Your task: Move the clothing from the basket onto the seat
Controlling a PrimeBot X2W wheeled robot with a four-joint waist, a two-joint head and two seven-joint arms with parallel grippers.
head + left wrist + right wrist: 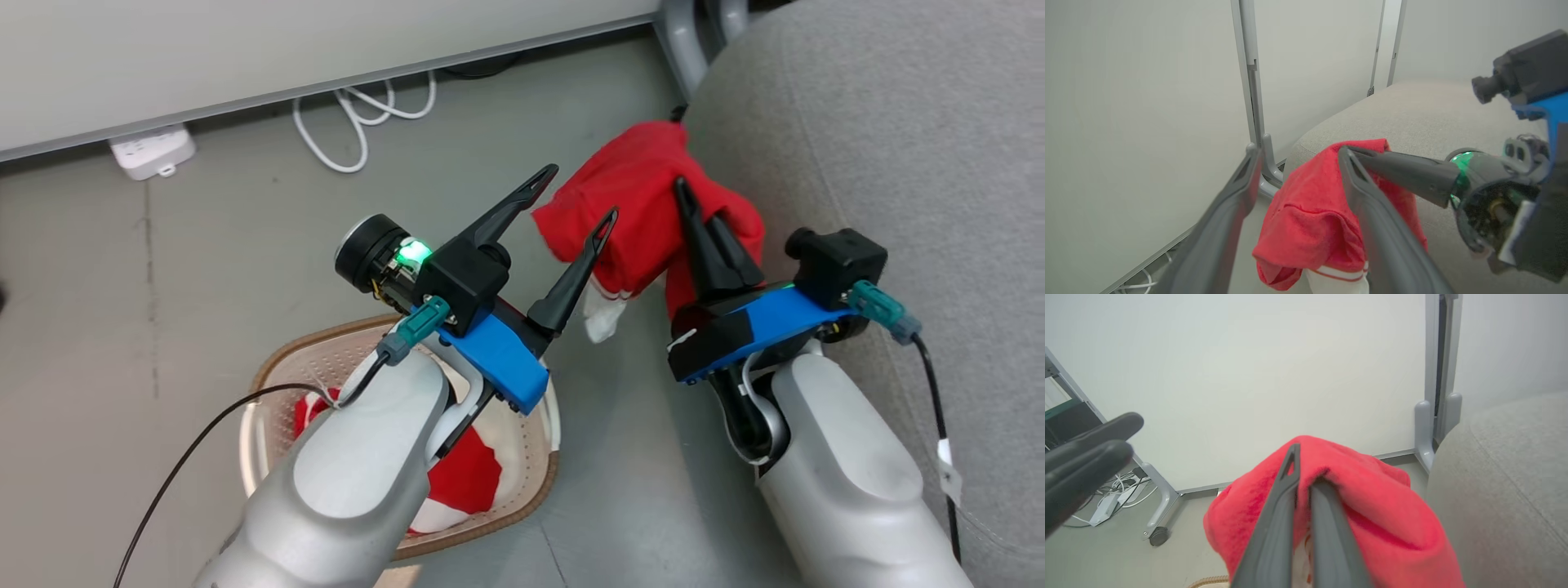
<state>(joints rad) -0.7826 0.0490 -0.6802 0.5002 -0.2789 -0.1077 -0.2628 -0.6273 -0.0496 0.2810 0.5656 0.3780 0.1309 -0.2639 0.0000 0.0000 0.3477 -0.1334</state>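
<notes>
The light grey seat (898, 163) is seen from 1 to 4 o'clock in the head view. The basket (326, 363) is set on the floor (163, 269) at 7 o'clock. One red garment (637, 196) is held in the air near 1 o'clock at the seat's rounded edge; whether they touch cannot be told. Another red garment (465, 478) is left lying inside the basket. The raised garment is pinched between the closed fingers of the right gripper (694, 204). The left gripper (584, 192) is held spread and empty at that garment's 9 o'clock.
</notes>
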